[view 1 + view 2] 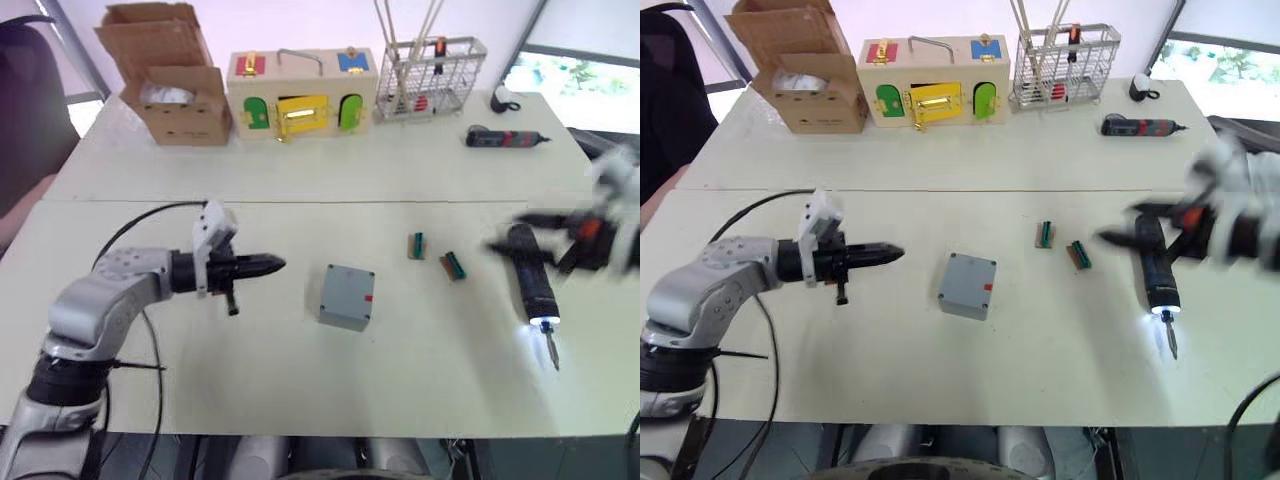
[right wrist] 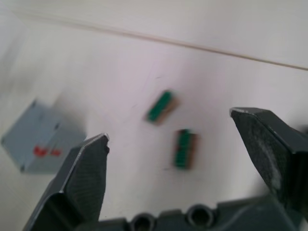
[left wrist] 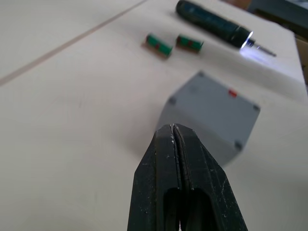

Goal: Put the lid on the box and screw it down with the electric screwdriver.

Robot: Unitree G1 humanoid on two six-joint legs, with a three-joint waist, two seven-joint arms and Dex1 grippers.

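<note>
The grey box (image 1: 343, 312) stands mid-table, a red mark on its right side. The lid (image 1: 348, 285) lies flat on top of it, with a screw hole at each corner. My left gripper (image 1: 277, 264) is shut and empty; it points at the box from the left, a short gap away. The electric screwdriver (image 1: 530, 280) lies on the table right of the box, its white tip light (image 1: 545, 322) on and its bit towards the front edge. My right gripper (image 2: 168, 126) is open and empty, hovering blurred just above the screwdriver's rear end.
Two small green pieces (image 1: 417, 245) (image 1: 453, 265) lie between the box and the screwdriver. Along the back stand a cardboard box (image 1: 170, 95), a wooden box with coloured doors (image 1: 300, 98) and a wire basket (image 1: 430, 75). A smaller black-and-red screwdriver (image 1: 505, 138) lies back right.
</note>
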